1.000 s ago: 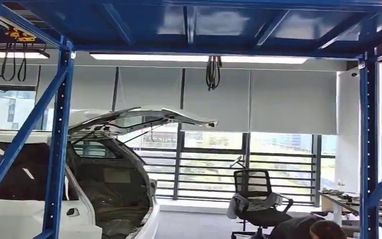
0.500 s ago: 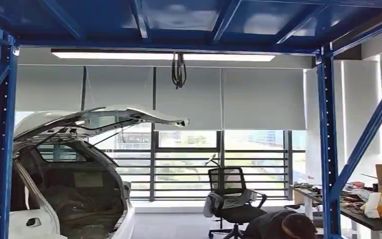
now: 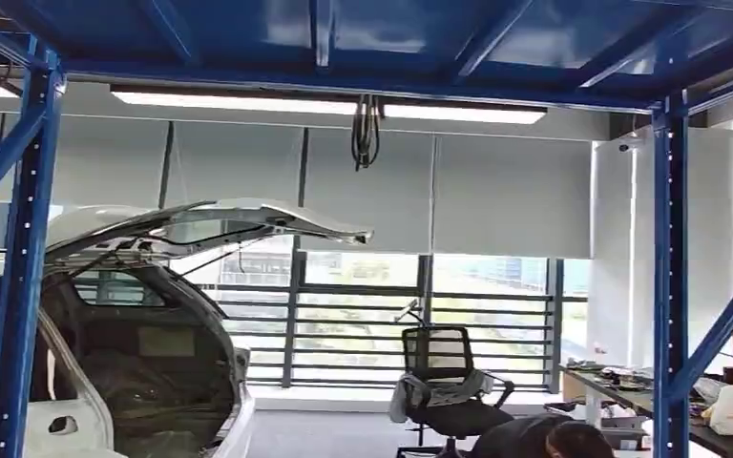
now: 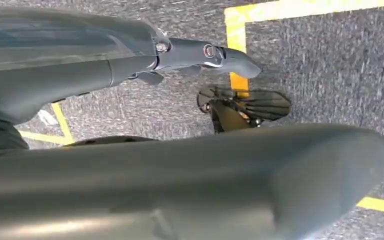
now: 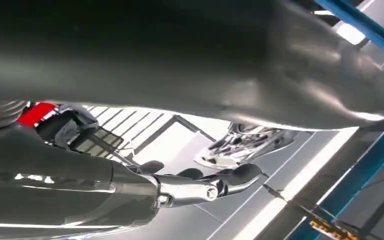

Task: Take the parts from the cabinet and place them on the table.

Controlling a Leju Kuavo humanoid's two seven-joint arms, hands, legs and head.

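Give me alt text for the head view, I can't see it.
A white car with its rear hatch raised stands left, inside a blue steel frame. A black office chair faces slatted windows; a cluttered table sits right.

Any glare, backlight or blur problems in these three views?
Head view: bright windows backlight the room, the car's interior is dark, the ceiling light blown out. Left wrist view: the left hand is mostly clear; the floor is streaked by motion blur. Right wrist view: glare streaks the right hand.
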